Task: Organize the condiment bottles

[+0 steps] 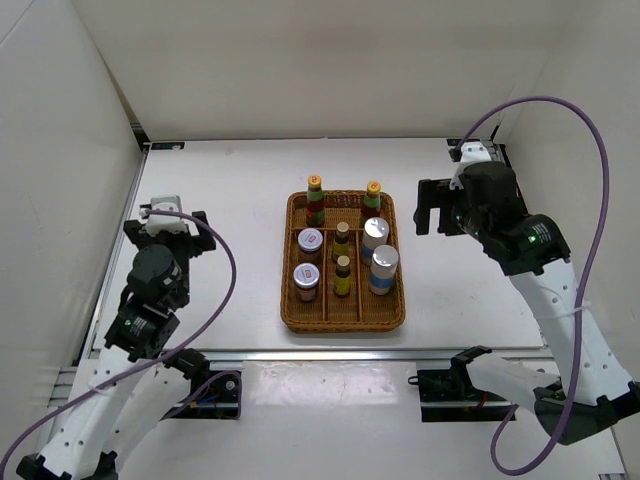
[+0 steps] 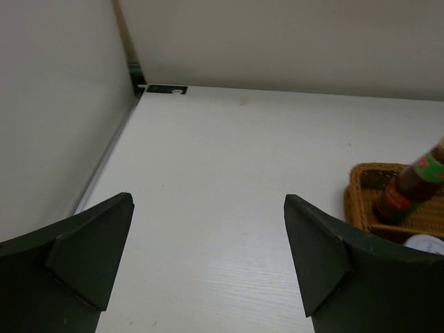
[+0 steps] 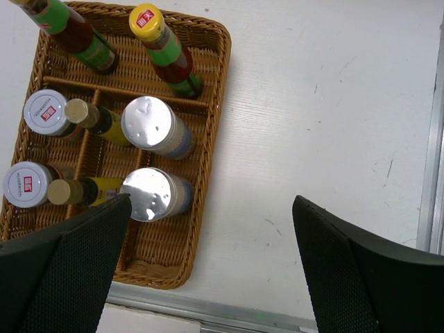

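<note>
All eight condiment bottles stand in a brown wicker tray [image 1: 343,325] mid-table. Two tall red-green bottles [image 1: 315,197] [image 1: 372,199] are in the back row. Two white-red-lidded jars [image 1: 310,243] [image 1: 306,280] fill the left column, two small brown bottles [image 1: 342,240] [image 1: 343,274] the middle, two silver-lidded shakers [image 1: 376,236] [image 1: 384,267] the right. My left gripper [image 1: 172,222] [image 2: 208,200] is open and empty, left of the tray. My right gripper [image 1: 432,208] [image 3: 211,201] is open and empty, raised to the right of the tray [image 3: 156,250], beside a shaker [image 3: 152,194].
White enclosure walls stand close on the left, back and right. A metal rail [image 1: 300,352] runs along the near table edge. Purple cables loop from both arms. The left wrist view shows one tall bottle [image 2: 413,187] and the tray corner [image 2: 364,191] at far right.
</note>
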